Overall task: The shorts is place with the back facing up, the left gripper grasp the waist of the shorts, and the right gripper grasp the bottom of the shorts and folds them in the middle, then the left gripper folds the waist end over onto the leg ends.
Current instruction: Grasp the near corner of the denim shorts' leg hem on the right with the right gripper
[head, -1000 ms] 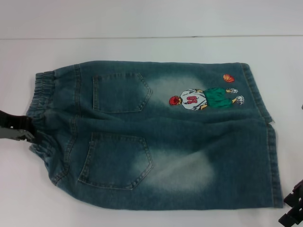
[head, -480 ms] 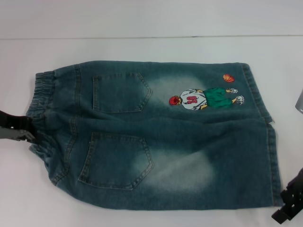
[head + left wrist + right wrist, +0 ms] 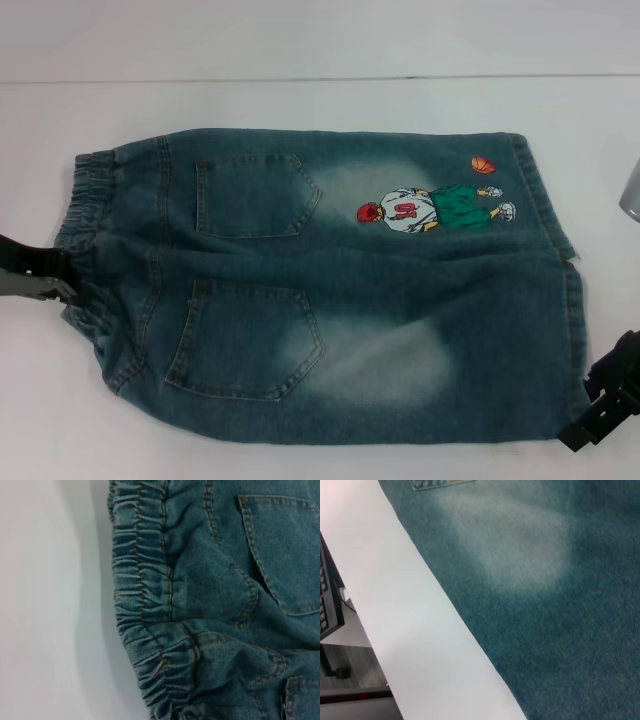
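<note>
Head view: shorts (image 3: 330, 290) flat on white table (image 3: 300, 100), back up. Left gripper (image 3: 45, 278) at waistband (image 3: 85, 240), right gripper (image 3: 605, 405) beside leg hems (image 3: 575, 330); the left is closed on the cloth, the right is open and empty.
Left wrist view: gathered waistband (image 3: 145, 605).
Right wrist view: denim (image 3: 545, 580), table edge.

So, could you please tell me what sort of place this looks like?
Probably a lab or office test bench: denim shorts lie alone on a plain white table, and the right wrist view shows a black keyboard on a desk beyond the table edge.
</note>
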Robot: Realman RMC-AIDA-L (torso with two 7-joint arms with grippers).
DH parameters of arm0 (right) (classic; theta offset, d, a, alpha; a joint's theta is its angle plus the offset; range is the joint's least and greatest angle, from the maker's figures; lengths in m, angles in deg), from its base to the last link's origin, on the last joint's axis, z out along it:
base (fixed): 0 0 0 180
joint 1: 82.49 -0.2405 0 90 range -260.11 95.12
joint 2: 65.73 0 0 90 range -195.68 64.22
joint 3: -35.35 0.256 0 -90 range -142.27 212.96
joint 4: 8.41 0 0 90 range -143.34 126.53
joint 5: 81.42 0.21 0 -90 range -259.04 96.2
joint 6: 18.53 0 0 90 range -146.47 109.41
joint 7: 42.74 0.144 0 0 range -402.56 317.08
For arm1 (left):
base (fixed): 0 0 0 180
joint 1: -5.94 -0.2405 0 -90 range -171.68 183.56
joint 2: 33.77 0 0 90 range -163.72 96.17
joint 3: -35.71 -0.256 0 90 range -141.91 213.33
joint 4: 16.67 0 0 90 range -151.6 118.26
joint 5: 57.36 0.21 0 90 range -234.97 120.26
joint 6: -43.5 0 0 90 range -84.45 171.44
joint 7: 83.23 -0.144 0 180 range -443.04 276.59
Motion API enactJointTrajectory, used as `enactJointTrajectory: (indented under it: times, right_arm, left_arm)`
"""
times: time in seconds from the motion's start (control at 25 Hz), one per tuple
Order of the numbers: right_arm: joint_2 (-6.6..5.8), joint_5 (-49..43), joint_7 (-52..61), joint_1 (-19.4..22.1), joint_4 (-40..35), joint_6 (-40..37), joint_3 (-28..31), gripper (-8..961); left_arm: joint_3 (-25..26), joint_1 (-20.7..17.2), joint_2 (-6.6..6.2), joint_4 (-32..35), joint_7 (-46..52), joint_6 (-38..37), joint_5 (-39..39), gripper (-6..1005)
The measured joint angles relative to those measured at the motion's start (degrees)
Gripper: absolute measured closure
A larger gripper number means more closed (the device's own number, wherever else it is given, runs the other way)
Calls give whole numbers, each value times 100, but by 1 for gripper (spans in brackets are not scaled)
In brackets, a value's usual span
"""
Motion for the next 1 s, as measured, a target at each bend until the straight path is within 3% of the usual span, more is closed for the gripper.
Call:
enactJointTrajectory:
  times: [0.68,0.8,1.0]
  right_arm:
    - [72,-39,-187,-39,19,-9,-89,278]
    - [70,-42,-187,-45,11,-31,-89,494]
    - [56,-45,-187,-46,9,-48,-91,737]
  left_arm:
    - [21,0,1,-2,-1,21,0,949]
    - [28,0,2,-1,-1,21,-4,949]
    - [28,0,8,6,-1,7,-7,949]
